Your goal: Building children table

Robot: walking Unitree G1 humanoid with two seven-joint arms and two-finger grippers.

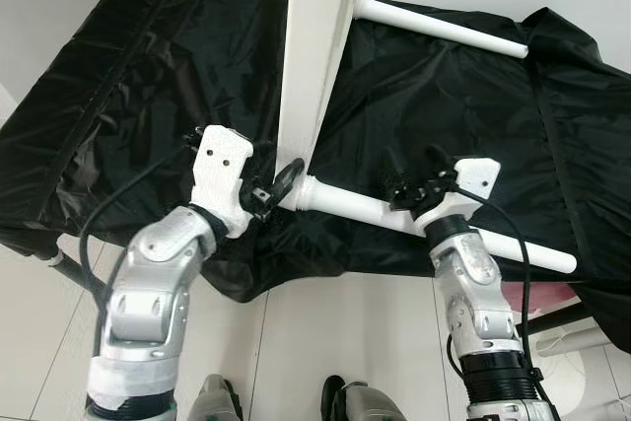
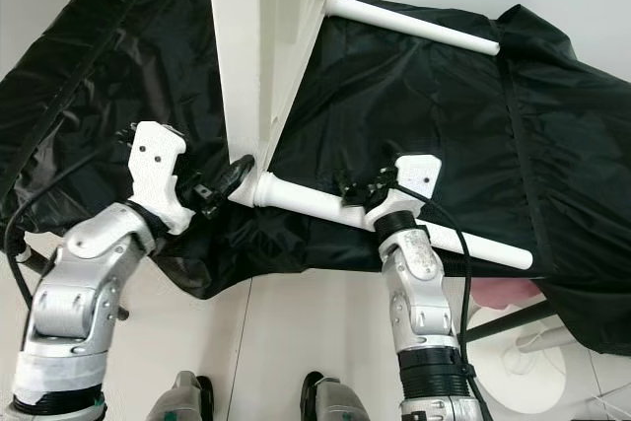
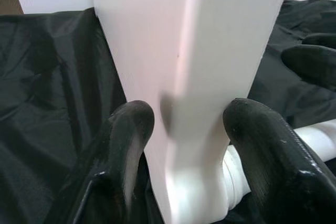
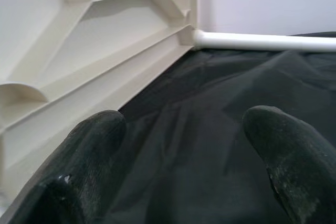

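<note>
I've got the white tabletop (image 1: 314,46) standing on edge on the black sheet (image 1: 138,96). My left gripper (image 1: 279,187) has its jaws clamped around the tabletop's lower corner, right where the near leg (image 1: 434,227) plugs in. My right gripper (image 1: 412,177) hovers just above that leg, jaws spread and holding nothing. The far leg (image 1: 444,29) sticks out behind.

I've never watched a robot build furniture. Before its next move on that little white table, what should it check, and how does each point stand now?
1. Left gripper fingers astride the tabletop corner: ok.
2. Fingers clamped on it: cannot tell.
3. Near leg seated in corner socket: looks ok.
4. Right gripper on that leg: ok; fingers open, not gripping.
5. Far leg attached: ok.
6. Black cover lying under parts: ok.
</note>
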